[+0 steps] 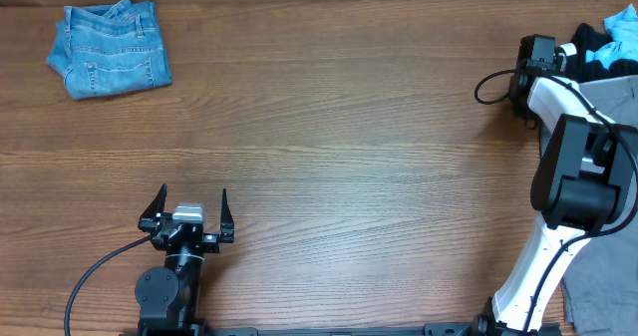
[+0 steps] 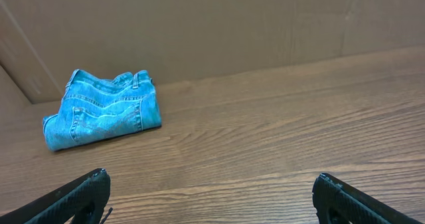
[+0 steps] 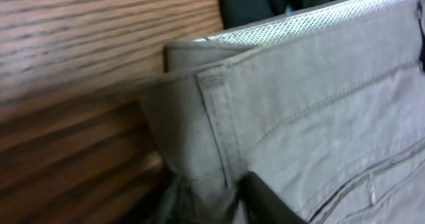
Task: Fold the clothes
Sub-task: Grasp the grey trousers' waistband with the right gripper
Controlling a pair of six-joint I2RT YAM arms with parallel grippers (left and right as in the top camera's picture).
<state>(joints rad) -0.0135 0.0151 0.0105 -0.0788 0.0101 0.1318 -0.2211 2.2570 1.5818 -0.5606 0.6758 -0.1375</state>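
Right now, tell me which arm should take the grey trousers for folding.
Right. The right wrist view shows the waistband of the grey trousers close up; the left gripper sits open over the table, far from them.

Matt wood-grain table (image 1: pixel 349 127), faded denim jeans (image 1: pixel 108 49), grey woven-cloth trousers (image 3: pixel 319 117).

Grey trousers (image 1: pixel 602 292) (lower right) run off the overhead's edge.

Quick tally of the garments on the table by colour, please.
Light-blue denim jeans: 1
Grey trousers: 1
Black garment with light-blue parts: 1
Total: 3
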